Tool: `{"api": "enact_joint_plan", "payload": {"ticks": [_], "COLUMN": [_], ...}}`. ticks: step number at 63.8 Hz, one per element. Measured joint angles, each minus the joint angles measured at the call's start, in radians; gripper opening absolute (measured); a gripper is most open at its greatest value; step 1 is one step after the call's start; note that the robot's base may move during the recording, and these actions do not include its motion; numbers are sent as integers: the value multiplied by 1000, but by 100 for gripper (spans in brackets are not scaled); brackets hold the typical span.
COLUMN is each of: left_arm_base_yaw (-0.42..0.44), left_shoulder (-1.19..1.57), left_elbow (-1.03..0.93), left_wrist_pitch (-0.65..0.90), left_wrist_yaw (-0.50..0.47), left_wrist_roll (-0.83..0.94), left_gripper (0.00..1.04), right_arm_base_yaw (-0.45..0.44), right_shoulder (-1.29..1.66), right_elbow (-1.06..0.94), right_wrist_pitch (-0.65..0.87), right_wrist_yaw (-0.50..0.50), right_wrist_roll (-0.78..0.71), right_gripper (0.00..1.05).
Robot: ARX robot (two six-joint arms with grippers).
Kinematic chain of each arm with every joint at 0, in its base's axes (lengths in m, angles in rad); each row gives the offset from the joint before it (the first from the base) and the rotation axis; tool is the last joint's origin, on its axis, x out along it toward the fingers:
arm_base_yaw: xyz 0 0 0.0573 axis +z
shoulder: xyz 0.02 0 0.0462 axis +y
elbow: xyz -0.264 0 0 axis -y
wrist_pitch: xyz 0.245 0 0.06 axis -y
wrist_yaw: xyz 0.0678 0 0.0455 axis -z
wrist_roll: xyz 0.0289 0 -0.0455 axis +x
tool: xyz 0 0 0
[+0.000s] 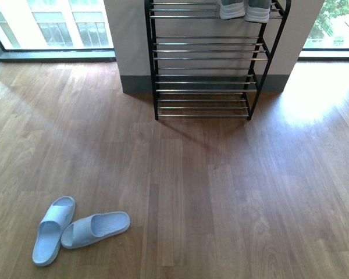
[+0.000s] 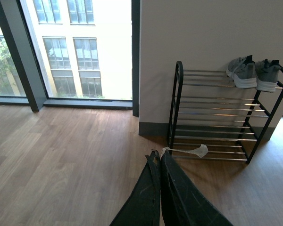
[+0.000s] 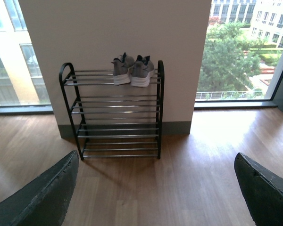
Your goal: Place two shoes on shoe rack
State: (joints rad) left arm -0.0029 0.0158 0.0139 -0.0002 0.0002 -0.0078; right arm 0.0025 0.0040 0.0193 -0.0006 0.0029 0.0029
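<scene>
The grey sneakers [image 1: 244,9] stand side by side on the top shelf of the shoe rack [image 1: 153,70], at its 1 o'clock end in the front view. The pale blue slides [image 1: 96,225] lie on the wooden floor [image 1: 221,192] at 7 o'clock, touching in a V, well apart from the rack. The rack stands at 12 o'clock against the wall [image 1: 128,35]. The left gripper [image 2: 159,155] hangs above the floor, its fingers pressed together on nothing, aimed at the rack's foot. The right gripper [image 3: 155,188] is spread wide and empty, with the rack well ahead at 12 o'clock.
</scene>
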Motion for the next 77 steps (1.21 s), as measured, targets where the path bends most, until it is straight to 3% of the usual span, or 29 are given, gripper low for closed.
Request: {"api": "enact_joint_plan", "payload": {"ticks": [21, 53, 77], "left_arm_base_yaw": [0, 0, 0], "left_shoulder": [0, 0, 0], "left_elbow": [0, 0, 0], "left_wrist_pitch": [0, 0, 0], "left_wrist_yaw": [0, -6, 0], "left_wrist_roll": [-1, 0, 0], "left_gripper": [4, 96, 95], "right_arm_base_yaw": [0, -1, -1], "right_shoulder": [-1, -2, -1], "right_elbow": [0, 0, 0], "right_wrist_pitch": [-1, 0, 0], "right_wrist_yaw": [0, -8, -3], "right_wrist_roll": [0, 0, 0], "right_gripper": [96, 96, 96]}}
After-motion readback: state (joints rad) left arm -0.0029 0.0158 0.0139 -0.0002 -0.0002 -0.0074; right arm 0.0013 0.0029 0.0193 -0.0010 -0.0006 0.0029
